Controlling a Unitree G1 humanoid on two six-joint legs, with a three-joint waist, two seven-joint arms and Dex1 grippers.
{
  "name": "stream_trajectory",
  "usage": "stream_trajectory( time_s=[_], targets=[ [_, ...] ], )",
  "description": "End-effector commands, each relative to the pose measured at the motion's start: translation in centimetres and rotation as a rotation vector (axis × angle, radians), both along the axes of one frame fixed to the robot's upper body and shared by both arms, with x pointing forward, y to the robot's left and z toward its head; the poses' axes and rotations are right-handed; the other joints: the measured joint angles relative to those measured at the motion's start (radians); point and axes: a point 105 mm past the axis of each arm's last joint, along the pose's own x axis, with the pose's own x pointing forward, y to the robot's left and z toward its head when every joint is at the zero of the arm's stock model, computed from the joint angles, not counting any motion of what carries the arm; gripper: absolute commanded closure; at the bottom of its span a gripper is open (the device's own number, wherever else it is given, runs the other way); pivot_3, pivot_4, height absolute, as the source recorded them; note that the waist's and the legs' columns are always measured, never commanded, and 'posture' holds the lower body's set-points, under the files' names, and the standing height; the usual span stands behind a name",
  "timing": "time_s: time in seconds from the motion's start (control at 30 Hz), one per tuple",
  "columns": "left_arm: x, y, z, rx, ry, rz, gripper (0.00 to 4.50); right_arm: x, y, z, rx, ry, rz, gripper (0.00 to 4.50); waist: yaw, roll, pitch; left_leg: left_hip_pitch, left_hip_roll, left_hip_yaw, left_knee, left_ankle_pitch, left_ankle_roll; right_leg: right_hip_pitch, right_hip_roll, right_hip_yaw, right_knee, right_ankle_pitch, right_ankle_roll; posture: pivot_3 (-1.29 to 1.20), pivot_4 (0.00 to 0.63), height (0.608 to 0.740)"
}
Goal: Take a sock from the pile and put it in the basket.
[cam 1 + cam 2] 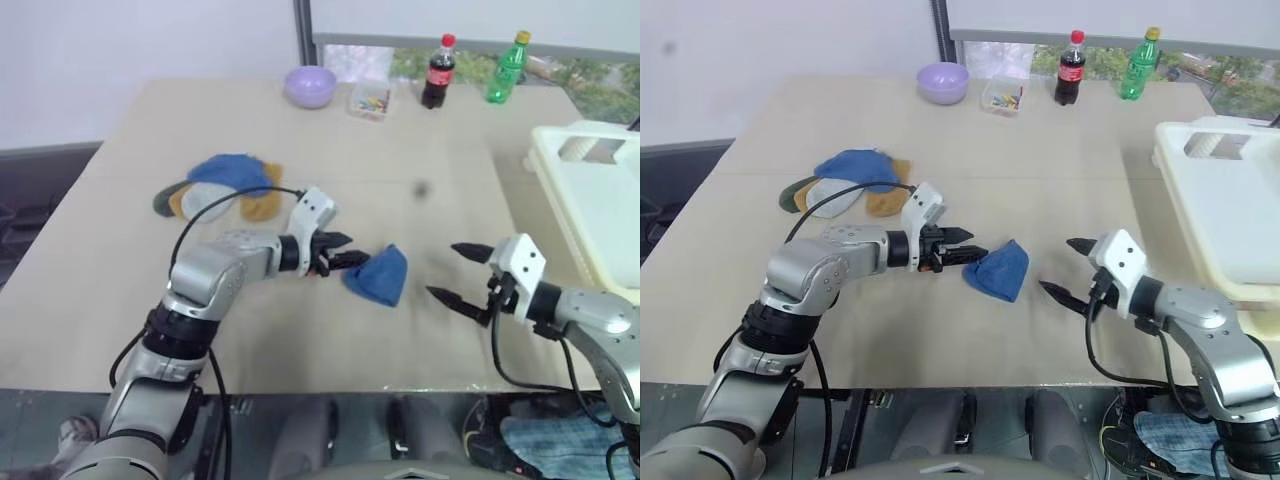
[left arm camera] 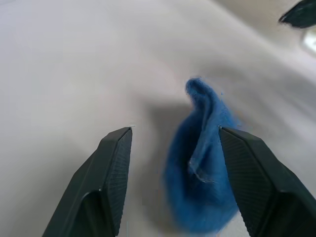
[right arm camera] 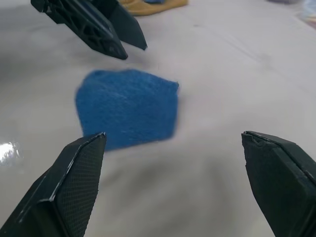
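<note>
A folded blue sock [image 1: 378, 274] is at mid-table, just in front of my left gripper [image 1: 340, 252]. In the left wrist view the fingers [image 2: 113, 163] stand apart, and the sock [image 2: 202, 168] sits loose between them, close to one pad and not pinched. My right gripper [image 1: 443, 270] is wide open to the sock's right, pointing at it across a gap. The pile [image 1: 225, 188] of blue, mustard and grey socks lies behind the left arm. The cream-white basket [image 1: 600, 200] stands at the table's right edge.
At the table's far edge are a lilac bowl [image 1: 310, 86], a small clear box [image 1: 369, 100], a cola bottle [image 1: 438, 72] and a green bottle [image 1: 508, 68]. Bare tabletop lies between the sock and the basket.
</note>
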Motion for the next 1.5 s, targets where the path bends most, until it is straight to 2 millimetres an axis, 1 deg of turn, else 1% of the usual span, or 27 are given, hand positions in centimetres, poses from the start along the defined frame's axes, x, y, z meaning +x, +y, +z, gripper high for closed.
stream_trajectory(
  time_s=[0.03, 0.07, 0.13, 0.23, 0.33, 0.43, 0.53, 0.63, 0.7, 0.8, 0.87, 0.93, 1.0, 1.1, 1.2, 1.27, 1.33, 1.37, 1.43, 1.5],
  targets=[
    [-1.3, -4.2, 3.0, -0.149, -0.1, -0.147, 1.54, 0.3, 0.1, 1.3, 0.01, -0.034, 0.002, 0.0, 0.01, 0.0, 0.0, 0.0, 0.0, 0.0, 0.0, 0.0, 0.0, 0.0, 0.0, 0.0, 0.0, 0.0, 0.0, 0.0, 0.15, 0.74],
    [-1.8, -5.4, 3.5, -0.201, -0.082, -0.186, 1.54, 0.4, 0.0, 1.3, 0.004, -0.034, -0.002, 0.0, 0.017, 0.0, 0.0, -0.001, 0.0, -0.001, 0.001, 0.0, 0.0, 0.0, -0.001, -0.001, 0.0, 0.0, 0.0, 0.0, 0.15, 0.74],
    [-2.2, -6.9, 3.7, -0.248, -0.046, -0.223, 1.54, 0.5, -0.2, 1.4, -0.005, -0.036, -0.007, 0.0, 0.024, -0.001, 0.0, -0.002, -0.002, -0.003, 0.003, 0.0, 0.001, 0.001, -0.002, -0.003, 0.0, 0.0, 0.0, 0.0, 0.15, 0.74],
    [-2.9, -7.7, 3.5, -0.259, -0.005, -0.277, 1.54, 0.6, -0.5, 1.7, -0.002, -0.039, -0.025, 0.0, 0.017, 0.0, 0.0, -0.003, -0.002, -0.003, 0.004, -0.001, 0.001, 0.001, -0.002, -0.003, 0.0, 0.0, 0.0, 0.0, 0.15, 0.74],
    [-3.8, -8.0, 3.7, -0.308, 0.072, -0.326, 1.54, 0.6, -1.0, 1.9, -0.003, -0.04, -0.052, 0.0, 0.003, 0.0, 0.0, -0.002, 0.0, -0.003, 0.004, -0.001, 0.001, 0.001, 0.001, -0.003, 0.001, 0.0, 0.0, 0.0, 0.15, 0.74],
    [-2.8, -7.1, 3.9, -0.297, 0.052, -0.265, 1.54, 0.5, -1.5, 2.1, -0.007, -0.041, -0.07, 0.0, 0.002, 0.0, 0.0, -0.001, 0.001, -0.002, 0.004, -0.001, 0.001, 0.001, 0.002, -0.003, 0.001, 0.0, 0.0, 0.0, 0.15, 0.74],
    [-2.0, -5.2, 3.8, -0.242, 0.015, -0.194, 1.54, 0.3, -1.6, 2.1, -0.008, -0.041, -0.077, 0.0, 0.001, 0.0, 0.0, -0.001, 0.001, -0.002, 0.004, -0.001, 0.001, 0.001, 0.002, -0.002, 0.001, 0.0, 0.0, 0.0, 0.15, 0.74],
    [-1.7, -3.4, 3.1, -0.162, 0.013, -0.139, 1.54, 0.1, -1.7, 2.1, -0.008, -0.038, -0.08, 0.0, 0.002, 0.0, 0.0, 0.0, 0.002, -0.001, 0.004, -0.001, 0.001, 0.001, 0.003, -0.001, 0.001, 0.0, 0.0, 0.0, 0.15, 0.74],
    [-1.8, -2.7, 2.3, -0.117, 0.038, -0.117, 1.54, 0.0, -1.8, 2.0, -0.007, -0.034, -0.082, 0.0, 0.003, 0.0, 0.0, 0.0, 0.002, 0.0, 0.004, -0.001, 0.001, 0.001, 0.004, -0.001, 0.001, 0.0, 0.0, 0.0, 0.15, 0.74],
    [-2.9, -3.0, 1.3, -0.097, 0.112, -0.156, 1.54, -0.1, -2.0, 1.7, -0.015, -0.032, -0.082, 0.0, 0.007, 0.0, 0.0, -0.001, 0.001, 0.0, 0.004, -0.001, 0.001, 0.001, 0.003, -0.001, 0.001, 0.0, 0.0, 0.0, 0.15, 0.74],
    [-3.4, -3.7, 1.2, -0.123, 0.134, -0.193, 1.54, -0.2, -2.1, 1.6, -0.021, -0.032, -0.081, 0.0, 0.007, 0.0, 0.001, -0.001, 0.001, 0.0, 0.004, -0.001, 0.001, 0.001, 0.002, -0.001, 0.001, 0.0, 0.0, 0.0, 0.15, 0.74],
    [-3.8, -5.0, 2.4, -0.215, 0.129, -0.246, 1.54, -0.3, -2.3, 1.6, -0.027, -0.033, -0.084, 0.0, 0.007, 0.0, 0.001, -0.001, 0.001, 0.0, 0.004, -0.001, 0.001, 0.001, 0.002, -0.001, 0.001, 0.0, 0.0, 0.0, 0.15, 0.74],
    [-3.8, -5.7, 3.6, -0.294, 0.133, -0.267, 1.54, -0.5, -2.6, 1.5, -0.033, -0.034, -0.088, 0.0, 0.007, 0.0, 0.001, -0.001, 0.001, -0.001, 0.004, -0.001, 0.001, 0.001, 0.001, -0.001, 0.001, 0.0, 0.0, 0.0, 0.15, 0.74],
    [-3.4, -5.8, 4.7, -0.364, 0.144, -0.263, 1.54, -0.8, -3.3, 1.8, -0.034, -0.029, -0.103, 0.0, 0.004, 0.0, 0.001, -0.001, 0.002, 0.0, 0.004, -0.001, 0.001, 0.001, 0.001, -0.001, 0.001, 0.0, 0.0, 0.0, 0.15, 0.74],
    [-3.4, -5.4, 5.1, -0.403, 0.171, -0.26, 1.54, -1.0, -3.5, 1.8, -0.037, -0.024, -0.106, 0.0, -0.002, 0.0, 0.0, 0.0, 0.003, 0.001, 0.004, -0.001, 0.001, 0.001, 0.004, 0.001, 0.001, 0.0, 0.0, 0.0, 0.15, 0.74],
    [-3.0, -4.8, 4.5, -0.375, 0.17, -0.222, 1.54, -1.1, -3.4, 1.8, -0.036, -0.018, -0.099, 0.0, -0.002, 0.0, 0.0, 0.0, 0.004, 0.001, 0.004, -0.001, 0.001, 0.001, 0.004, 0.001, 0.001, 0.0, 0.0, 0.0, 0.15, 0.74],
    [-1.7, -3.3, 2.7, -0.252, 0.138, -0.109, 1.54, -1.2, -3.3, 1.8, -0.03, -0.015, -0.092, 0.0, 0.001, 0.0, 0.0, 0.0, 0.003, 0.001, 0.004, -0.001, 0.001, 0.001, 0.005, 0.001, 0.001, 0.0, 0.0, 0.0, 0.15, 0.74],
    [-1.4, -2.7, 1.8, -0.186, 0.125, -0.082, 1.54, -1.2, -3.2, 1.8, -0.027, -0.014, -0.09, 0.0, 0.0, 0.0, 0.0, 0.0, 0.003, 0.002, 0.004, -0.001, 0.001, 0.001, 0.007, 0.002, 0.001, 0.0, 0.0, 0.0, 0.15, 0.74],
    [-1.7, -2.5, 0.8, -0.133, 0.128, -0.085, 1.54, -1.3, -3.1, 1.7, -0.027, -0.011, -0.085, 0.0, 0.001, 0.0, 0.0, 0.001, 0.003, 0.003, 0.004, -0.001, 0.001, 0.001, 0.007, 0.003, 0.001, 0.0, 0.0, 0.0, 0.15, 0.74],
    [-2.3, -3.0, 0.2, -0.11, 0.15, -0.115, 1.54, -1.2, -3.0, 1.6, -0.026, -0.009, -0.082, 0.0, 0.008, 0.0, 0.0, 0.0, 0.003, 0.003, 0.004, -0.001, 0.001, 0.001, 0.007, 0.003, 0.001, 0.0, 0.0, 0.0, 0.15, 0.74]
  ],
)
